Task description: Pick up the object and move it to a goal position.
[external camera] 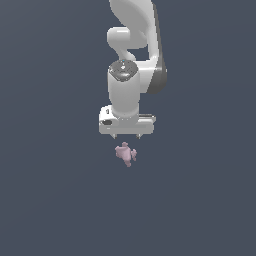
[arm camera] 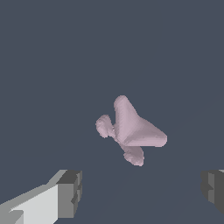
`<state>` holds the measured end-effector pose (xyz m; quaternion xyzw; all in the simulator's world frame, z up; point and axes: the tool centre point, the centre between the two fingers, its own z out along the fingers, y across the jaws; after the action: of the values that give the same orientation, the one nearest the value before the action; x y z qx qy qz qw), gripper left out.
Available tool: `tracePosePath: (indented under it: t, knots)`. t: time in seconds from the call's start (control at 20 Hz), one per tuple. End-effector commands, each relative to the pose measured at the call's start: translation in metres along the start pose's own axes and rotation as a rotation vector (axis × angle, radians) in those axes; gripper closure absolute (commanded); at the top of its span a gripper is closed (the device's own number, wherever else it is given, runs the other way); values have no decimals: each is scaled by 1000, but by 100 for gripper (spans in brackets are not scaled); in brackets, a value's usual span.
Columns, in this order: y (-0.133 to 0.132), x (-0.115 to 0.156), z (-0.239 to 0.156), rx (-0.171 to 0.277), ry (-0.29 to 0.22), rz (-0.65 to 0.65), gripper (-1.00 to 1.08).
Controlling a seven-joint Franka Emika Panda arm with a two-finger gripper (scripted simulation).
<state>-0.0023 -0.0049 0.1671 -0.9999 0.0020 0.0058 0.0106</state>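
The biggest thing here is the flat dark blue-gray floor (external camera: 50, 200). It fills both pictures from edge to edge, and it looks the same all over. There is lots of open room on every side of the small things in the middle.

Next biggest is the white robot arm (external camera: 131, 55). It comes down from the top edge of the exterior view and points straight down. It has a dark round cap on one joint and a dark gray patch on its side.

At the bottom of the arm is the gripper (external camera: 126, 136). It is a wide white block with two short fingertips (external camera: 115, 136) poking out under it. In the wrist view the two fingers (arm camera: 69, 193) sit far apart, one near each side edge of the picture, with a big gap between them. So the hand is spread wide and is not holding anything.

The smallest thing is the object (external camera: 125, 154). It is a pale pink lumpy shape with short stubby bits sticking out. It lies just below the fingertips in the exterior view, with a little space between, not touching them. In the wrist view the object (arm camera: 130, 130) sits near the middle of the picture, apart from both fingers.
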Motion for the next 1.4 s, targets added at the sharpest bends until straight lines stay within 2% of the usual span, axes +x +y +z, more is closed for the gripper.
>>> tracePosePath:
  t: [0.0, 0.45, 0.95, 1.35]
  knots:
    - [0, 0, 0, 0, 0, 0, -92]
    - [-17, -9, 2, -6, -32, -69, -92]
    - [-17, -8, 2, -6, -31, -77, -92]
    - [-14, -4, 8, -9, -27, -167, -92]
